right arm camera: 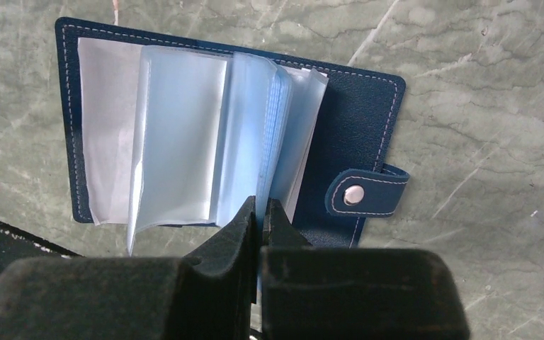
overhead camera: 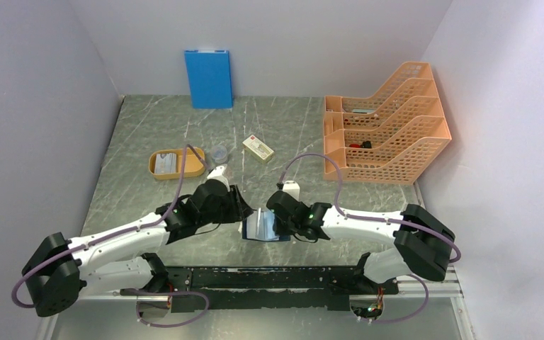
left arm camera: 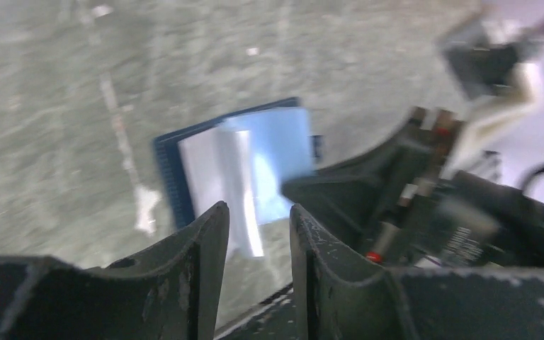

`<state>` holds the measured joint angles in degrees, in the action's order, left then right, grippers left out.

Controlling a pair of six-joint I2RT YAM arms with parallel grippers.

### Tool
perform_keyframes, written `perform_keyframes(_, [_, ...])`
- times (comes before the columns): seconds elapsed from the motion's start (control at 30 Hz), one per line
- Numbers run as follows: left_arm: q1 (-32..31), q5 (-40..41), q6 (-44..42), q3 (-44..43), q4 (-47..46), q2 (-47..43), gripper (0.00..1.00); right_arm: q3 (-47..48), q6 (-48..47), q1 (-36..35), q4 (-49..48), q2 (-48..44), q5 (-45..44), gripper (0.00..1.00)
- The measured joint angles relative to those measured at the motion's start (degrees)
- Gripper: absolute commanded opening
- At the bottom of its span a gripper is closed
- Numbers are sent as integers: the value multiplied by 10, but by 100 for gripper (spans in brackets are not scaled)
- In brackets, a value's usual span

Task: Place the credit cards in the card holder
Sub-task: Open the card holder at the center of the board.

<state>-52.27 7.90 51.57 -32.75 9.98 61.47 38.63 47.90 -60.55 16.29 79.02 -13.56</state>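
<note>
Holder (right arm camera: pixel 354 106) lies open on table (right arm camera: pixel 482 71), between both grippers. Right wrist view alone shows right gripper (right arm camera: pixel 262 210) clenched on its clear sleeves. Left gripper (left arm camera: pixel 258 212) spread, empty, just beside holder. Top view only: pale cards (overhead camera: pixel 165 164) in orange tray (overhead camera: pixel 200 167), well apart.

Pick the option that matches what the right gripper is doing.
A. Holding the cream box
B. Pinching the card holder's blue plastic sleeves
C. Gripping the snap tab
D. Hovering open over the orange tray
B: in the right wrist view the right gripper is closed on the lower edge of the blue plastic sleeves of the open card holder, and the snap tab lies free beside it.
</note>
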Motion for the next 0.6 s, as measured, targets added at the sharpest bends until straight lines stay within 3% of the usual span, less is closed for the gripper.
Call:
perform_keyframes(0.23, [-5, -89, 18, 5, -132, 28, 38, 7, -3, 0, 0, 6, 0, 0])
perform_keyframes(0.6, [-16, -92, 29, 4, -137, 156, 27, 6, -3, 0, -8, 5, 12, 0])
